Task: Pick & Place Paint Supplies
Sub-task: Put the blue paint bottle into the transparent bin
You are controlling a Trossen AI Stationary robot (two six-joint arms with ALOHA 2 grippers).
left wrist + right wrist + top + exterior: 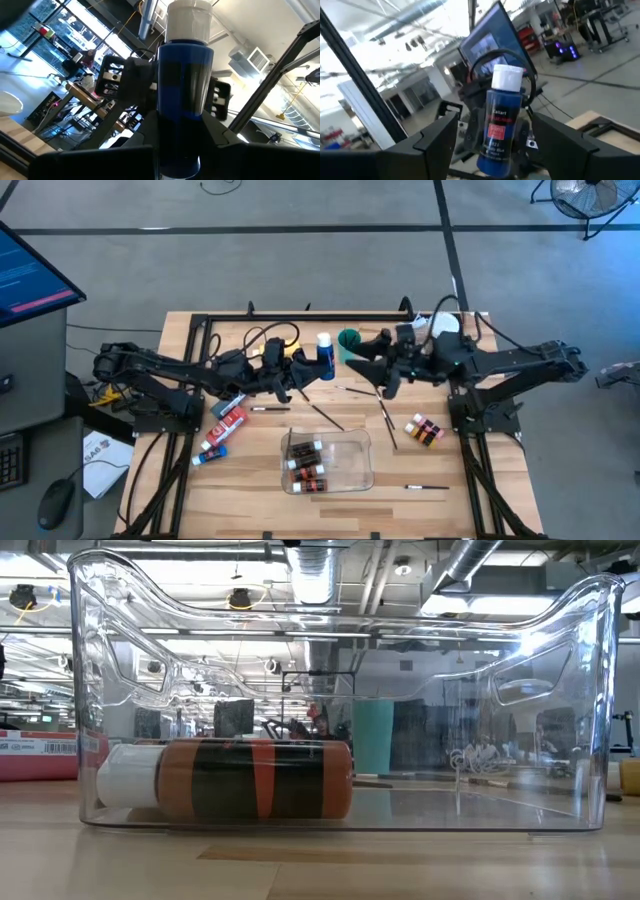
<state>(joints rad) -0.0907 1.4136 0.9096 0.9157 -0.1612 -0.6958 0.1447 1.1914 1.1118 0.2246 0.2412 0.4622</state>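
A blue paint bottle [326,360] with a white cap hangs above the table's middle, near the far side. My left gripper [311,370] is shut on it. My right gripper [363,368] hovers open just to the bottle's right. In the right wrist view its two fingers [437,135] stand apart on either side of the bottle [500,125] and touch nothing. Red and blue tubes [225,425] lie at the left. Thin brushes [385,420] lie on the wood. Small pink and yellow-orange bottles [425,430] lie at the right. My left gripper pinches the blue bottle's lower body [180,145] between its two fingers. It comes from the table's left, slanting a little upward. The bottle stands roughly upright in the hold, white cap [189,20] up, lifted clear of the table.
A teal cup [348,340] stands just behind the grippers. A clear plastic tray [355,445] near the front holds small brown bottles [250,780] lying on their sides. A dark metal frame [200,330] runs along the far and left edges. A loose brush [428,487] lies front right.
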